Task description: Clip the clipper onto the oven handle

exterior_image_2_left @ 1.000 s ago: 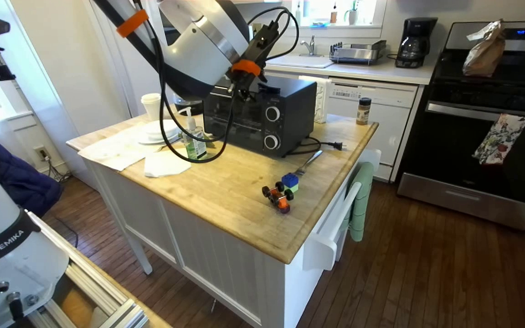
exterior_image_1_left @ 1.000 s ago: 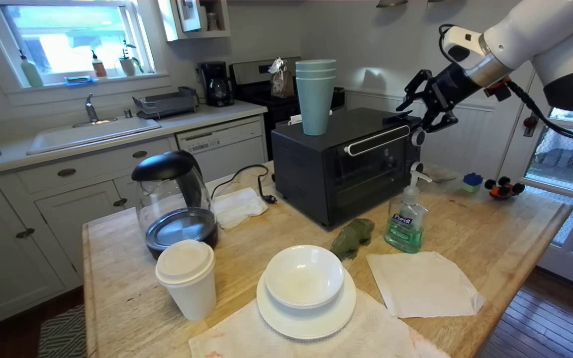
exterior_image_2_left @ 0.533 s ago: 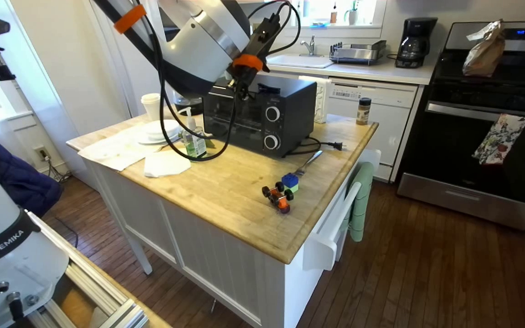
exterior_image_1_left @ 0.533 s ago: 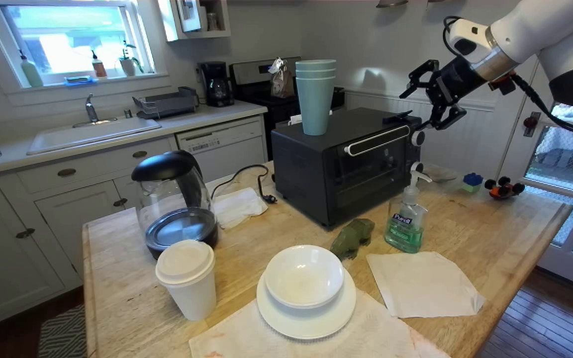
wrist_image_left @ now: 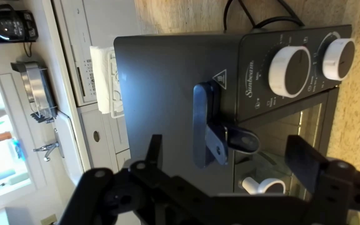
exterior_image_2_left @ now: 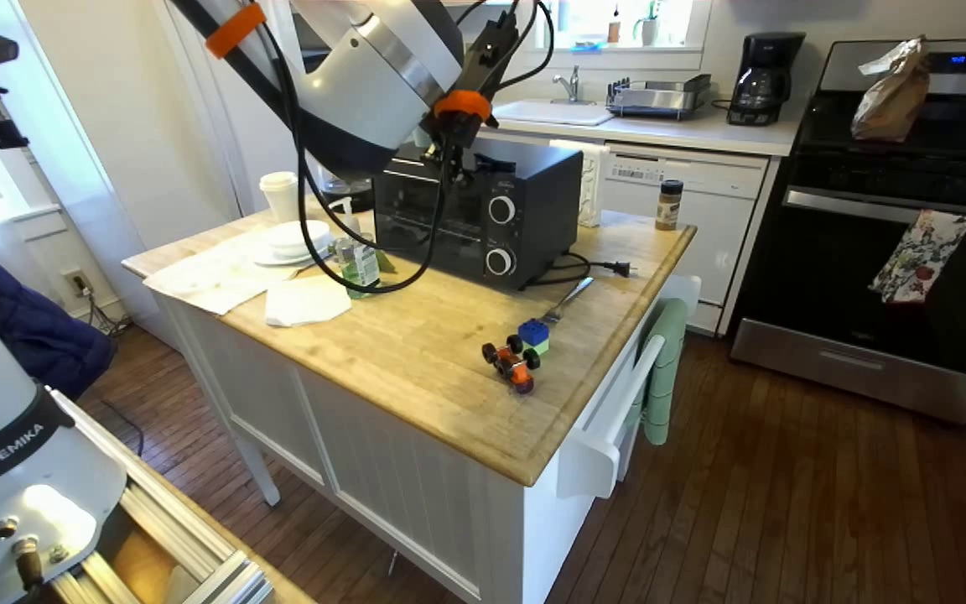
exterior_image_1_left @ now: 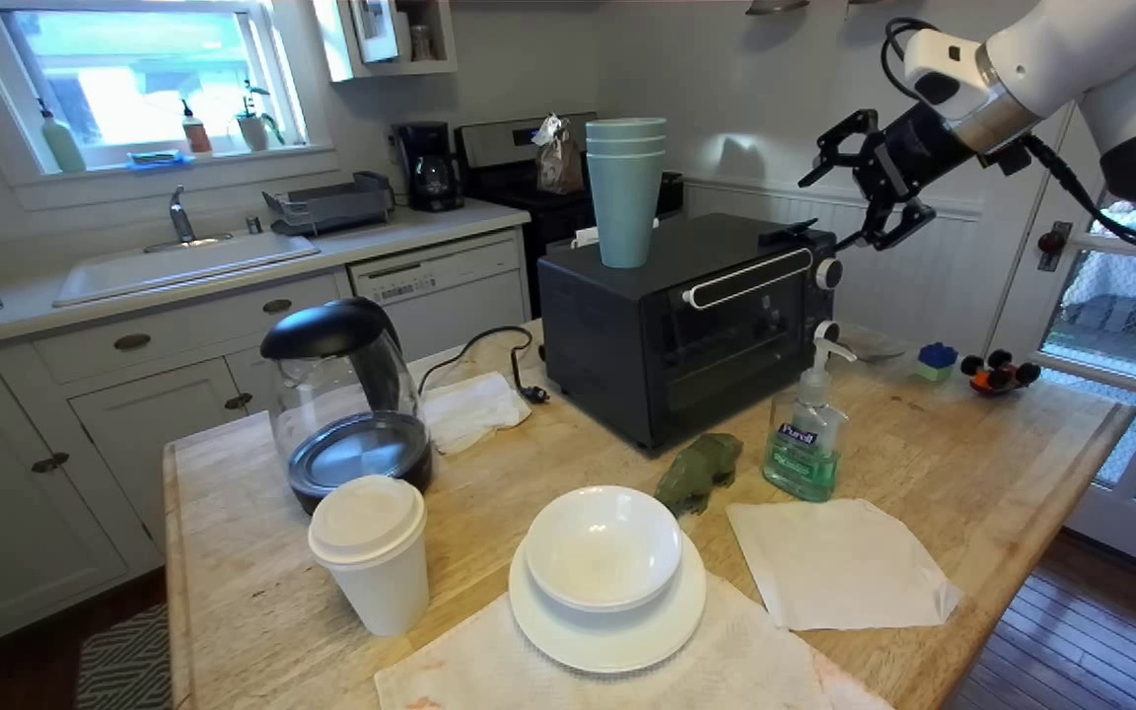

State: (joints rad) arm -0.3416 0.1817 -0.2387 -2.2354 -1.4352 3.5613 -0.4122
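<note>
Jaws spread wide, my gripper (wrist_image_left: 225, 147) shows along the bottom of the wrist view, its black fingers (wrist_image_left: 155, 151) well apart and gripping nothing. Past them I see the dark clip (wrist_image_left: 215, 137) lying on top of the Sunbeam toaster oven (wrist_image_left: 155, 78), close to the front edge and the corner by the white-sided knobs (wrist_image_left: 289, 72); its short rounded end juts out over that edge.

In an exterior view the gripper hangs off that same corner; whether its lower fingertip touches the oven I can't tell. The oven handle (exterior_image_1_left: 751, 270) runs across the upper part of the glass door (exterior_image_1_left: 726, 350), with the clip near one end but up on the oven's top. Stacked pale teal cups (exterior_image_1_left: 625, 207) stand upright toward the opposite side edge of that top. On the wooden tabletop (exterior_image_1_left: 962, 444), a Purell bottle (exterior_image_1_left: 805, 449) and a green animal figurine (exterior_image_1_left: 699, 475) sit before the oven.

In an exterior view my arm (exterior_image_2_left: 366, 96) blocks part of the oven, and I can't make out the jaws there. A toy car (exterior_image_2_left: 512, 367) and a blue-and-green block (exterior_image_2_left: 534, 334) lie side by side toward the tabletop's near corner, a fork (exterior_image_2_left: 568, 299) just beyond them, and a spice jar (exterior_image_2_left: 669, 204) stands by the far corner.
</note>
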